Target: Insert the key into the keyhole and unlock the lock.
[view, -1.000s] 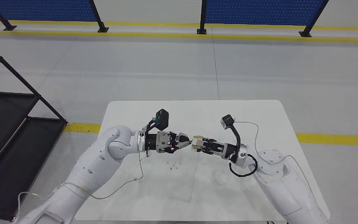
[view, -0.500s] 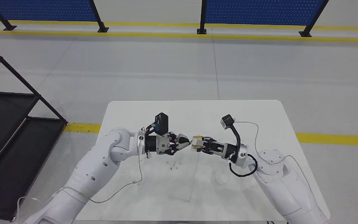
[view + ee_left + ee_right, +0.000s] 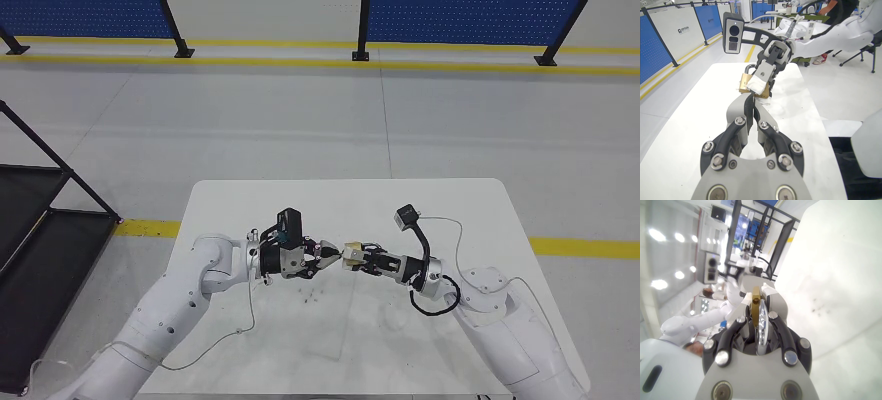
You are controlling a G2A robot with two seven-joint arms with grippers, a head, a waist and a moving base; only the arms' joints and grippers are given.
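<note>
left gripper (image 3: 753, 99) pinches thin metal key (image 3: 754, 97) | tip meets base of brass padlock (image 3: 745, 81), axes aligned | right gripper (image 3: 755, 292) clamps padlock | above middle of white table (image 3: 450, 210)

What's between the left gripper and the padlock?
No bare gap: the left gripper tips sit at the padlock, with a thin sliver between, probably the key, in the left wrist view.

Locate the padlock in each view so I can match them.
Top view: padlock over the middle of the white table.
Left wrist view: padlock at centre, gripped by the right claw.
Right wrist view: padlock at centre, between that claw's fingers.
Shared landmark: the white table.
</note>
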